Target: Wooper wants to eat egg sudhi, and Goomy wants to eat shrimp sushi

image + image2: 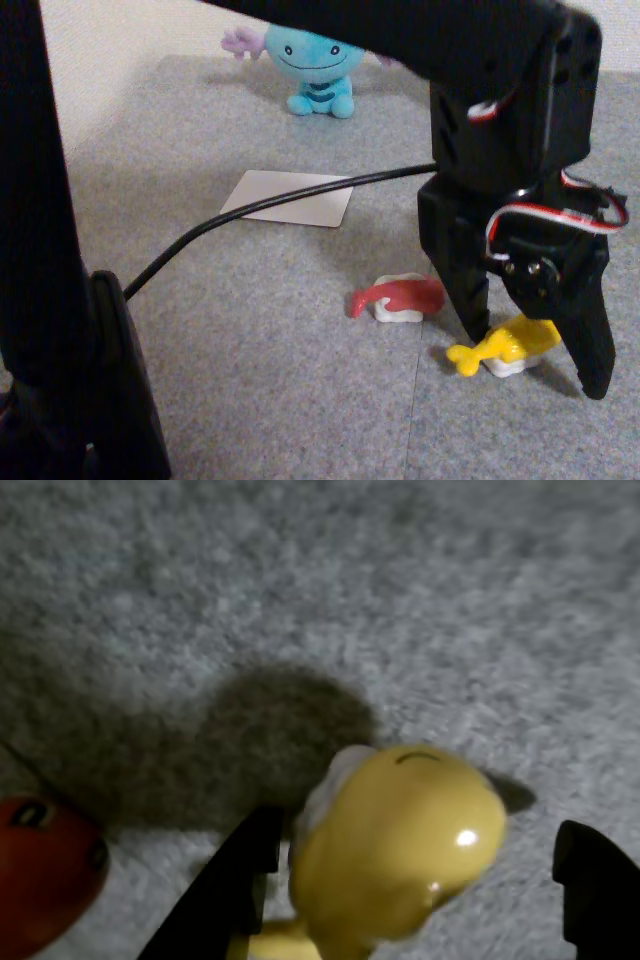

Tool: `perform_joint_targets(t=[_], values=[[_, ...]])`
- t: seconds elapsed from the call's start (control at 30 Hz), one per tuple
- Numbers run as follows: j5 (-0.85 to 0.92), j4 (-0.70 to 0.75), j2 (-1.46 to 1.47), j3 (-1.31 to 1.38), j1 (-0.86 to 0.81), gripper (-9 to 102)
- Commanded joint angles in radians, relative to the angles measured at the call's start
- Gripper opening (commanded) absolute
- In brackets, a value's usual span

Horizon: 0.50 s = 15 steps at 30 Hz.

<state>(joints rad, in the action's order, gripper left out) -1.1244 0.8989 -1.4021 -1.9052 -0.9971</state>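
- Arm all matte black plastic, blocky servo housings, rounded corners, fixed view.
- claw (535, 360): two black fingers, both tapering to blunt tips; the 3 o'clock one is broader and flat-faced.
- Red/white/black servo wire bundle (560, 212) loops over the wrist block, another short loop at 12 o'clock of it.
- Small screws (528, 267) on the claw's motor plate.
- Thick black cable (270, 205) runs off toward 9 o'clock.
- Wrist view: finger tips (225, 895) black, angular edges.

Wrist view: egg sudhi (400, 850) on grey carpet (300, 580), btwn spread gripper (425, 880) fingers. Left finger (225, 890) just beside it; right apart. Red sushi piece (45, 885) at left edge.
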Motion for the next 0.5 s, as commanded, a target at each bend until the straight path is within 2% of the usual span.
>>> perform_joint_targets(t=[0.0,0.47], values=[[-0.011,-0.025,-0.015,-0.011,0.008,29],[-0.026,-0.025,-0.017,-0.012,0.035,5]])
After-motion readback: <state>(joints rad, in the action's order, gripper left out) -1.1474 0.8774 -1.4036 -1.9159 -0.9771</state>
